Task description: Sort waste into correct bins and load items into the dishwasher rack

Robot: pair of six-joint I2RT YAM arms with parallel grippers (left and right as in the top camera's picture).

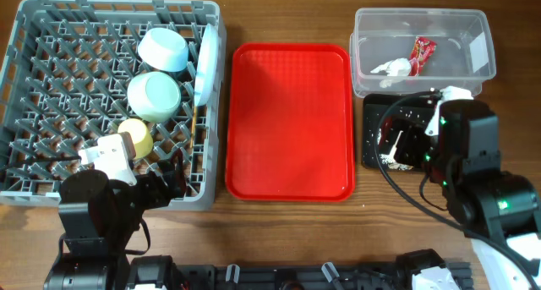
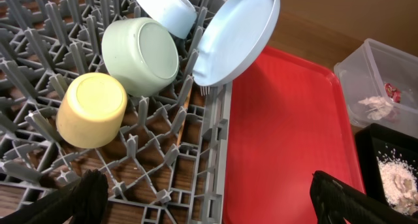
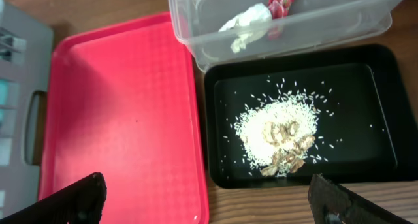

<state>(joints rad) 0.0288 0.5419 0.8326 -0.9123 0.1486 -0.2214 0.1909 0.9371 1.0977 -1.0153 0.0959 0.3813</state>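
Observation:
The grey dishwasher rack (image 1: 51,87) holds the small white bowl (image 1: 162,48), the pale green saucer-bowl (image 1: 153,95), the yellow cup (image 1: 138,138) and the pale-blue plate (image 1: 203,66) standing on edge. In the left wrist view the cup (image 2: 91,110), green bowl (image 2: 140,55) and plate (image 2: 236,36) show, with fork tines (image 2: 205,91) and a chopstick (image 2: 183,116) under the plate. The clear tub (image 1: 478,24) holds the tissue (image 1: 390,68) and red wrapper (image 1: 421,53). The black tray (image 3: 372,113) holds the food scraps (image 3: 277,138). My left gripper (image 2: 209,201) and right gripper (image 3: 209,198) are open and empty.
The red serving tray (image 1: 290,121) lies bare between the rack and the bins. The right arm (image 1: 461,155) hangs over the black tray and hides most of it from above. The left arm (image 1: 101,197) sits at the rack's front edge.

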